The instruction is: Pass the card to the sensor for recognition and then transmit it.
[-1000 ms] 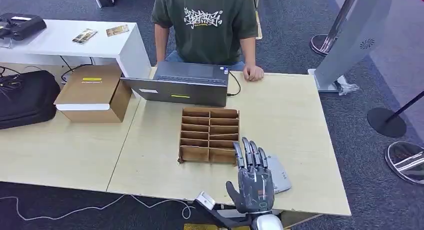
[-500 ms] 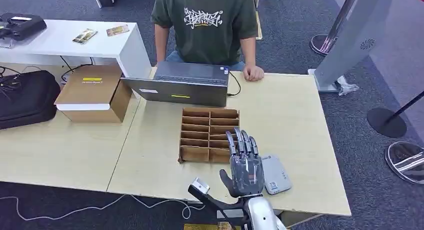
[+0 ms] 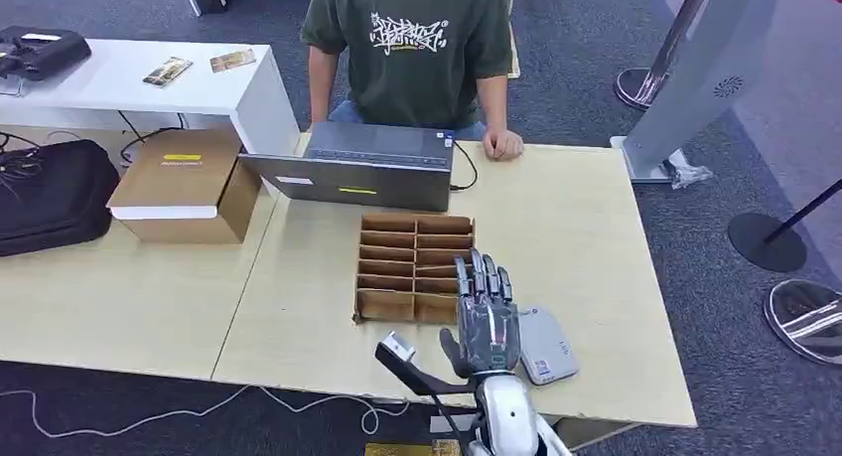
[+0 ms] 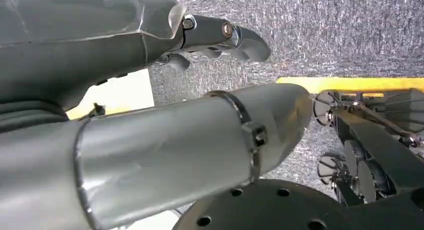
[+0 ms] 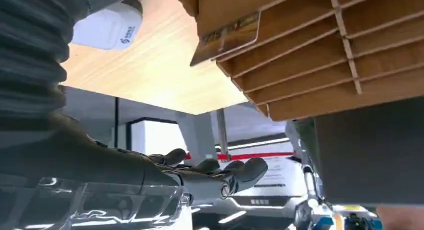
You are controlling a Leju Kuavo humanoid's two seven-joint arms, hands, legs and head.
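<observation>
A brown wooden slotted organizer point(image 3: 415, 265) stands mid-table. A card point(image 5: 227, 37) with a dark printed face sticks out of one of its slots. The grey sensor pad point(image 3: 548, 345) lies flat near the table's front edge, just right of the organizer, and looks white point(image 5: 107, 27) in the right wrist view. My right hand point(image 3: 486, 319) hovers between them, its straight fingers point(image 5: 215, 172) reaching over the organizer's near right corner and holding nothing. My left hand point(image 4: 125, 34) hangs over the grey carpet with its fingers loosely extended and nothing in them.
A person in a green shirt point(image 3: 407, 49) sits behind an open laptop point(image 3: 362, 168) at the table's far edge, one hand on the table point(image 3: 503, 144). A cardboard box point(image 3: 184, 183) and a black bag point(image 3: 50, 193) lie at the left. A grey kiosk stand point(image 3: 695, 78) rises at the right.
My right hand has moved left and forward, off the sensor pad toward the organizer's near right corner. The pad now shows more fully.
</observation>
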